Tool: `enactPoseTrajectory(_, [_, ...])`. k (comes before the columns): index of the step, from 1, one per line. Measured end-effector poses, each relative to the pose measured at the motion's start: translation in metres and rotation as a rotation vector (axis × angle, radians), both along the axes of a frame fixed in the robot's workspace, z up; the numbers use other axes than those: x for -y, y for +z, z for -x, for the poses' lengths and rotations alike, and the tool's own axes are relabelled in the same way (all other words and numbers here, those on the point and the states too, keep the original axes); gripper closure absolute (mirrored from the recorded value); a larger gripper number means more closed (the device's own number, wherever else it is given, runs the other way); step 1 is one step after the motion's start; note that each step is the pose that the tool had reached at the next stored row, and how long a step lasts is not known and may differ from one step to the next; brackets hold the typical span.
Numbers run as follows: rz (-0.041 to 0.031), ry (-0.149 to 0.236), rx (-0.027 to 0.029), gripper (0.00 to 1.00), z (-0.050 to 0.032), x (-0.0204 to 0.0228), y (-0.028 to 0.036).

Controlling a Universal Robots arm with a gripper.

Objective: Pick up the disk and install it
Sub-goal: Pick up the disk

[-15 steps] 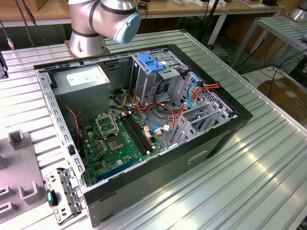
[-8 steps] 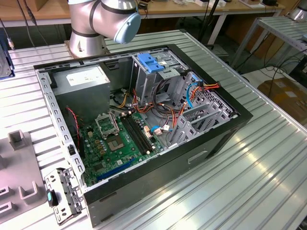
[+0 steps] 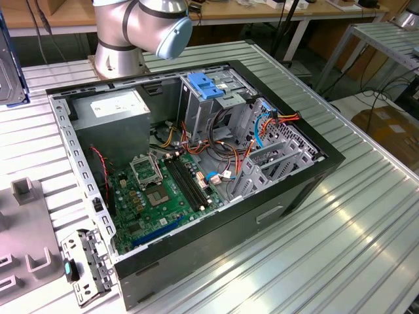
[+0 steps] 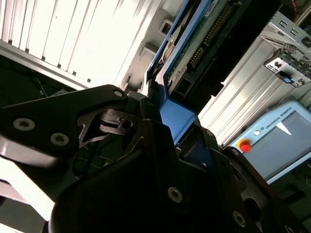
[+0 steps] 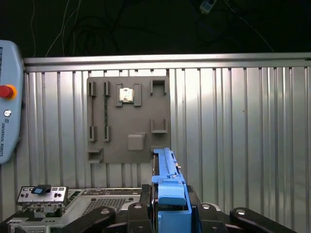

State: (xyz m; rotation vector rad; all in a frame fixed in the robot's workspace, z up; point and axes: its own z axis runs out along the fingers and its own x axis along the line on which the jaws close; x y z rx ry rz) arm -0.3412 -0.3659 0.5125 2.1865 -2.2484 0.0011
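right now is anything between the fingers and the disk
Nothing visible stands between them. In both wrist views the disk sits directly between the fingers, which are closed on the blue carrier at its near end.

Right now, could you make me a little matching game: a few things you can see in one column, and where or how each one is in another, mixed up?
Things
1. the disk
2. grey holder plate
3. motherboard
4. control tablet

Places or states
A. green, inside the open computer case
B. lying flat on the ribbed metal table
C. carries a red button
D. blue-railed, clamped in the gripper

Pairs: 1-D, 2-B, 3-A, 4-C.
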Motion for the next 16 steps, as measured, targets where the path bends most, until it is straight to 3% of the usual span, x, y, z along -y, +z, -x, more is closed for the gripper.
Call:
enactPoseTrajectory(4, [0.0000, 0.000, 0.0000, 0.63, -0.0060, 0.0003, 0.0000])
enactPoseTrajectory(6, [0.0000, 0.000, 0.0001, 0.63, -0.0067, 0.0029, 0.0000])
enactPoseTrajectory(10, [0.0000, 0.000, 0.0000, 0.63, -0.0076, 0.0130, 0.0000])
enactPoseTrajectory(16, [0.0001, 0.000, -0.0001, 0.63, -0.0162, 0.0146, -0.0001])
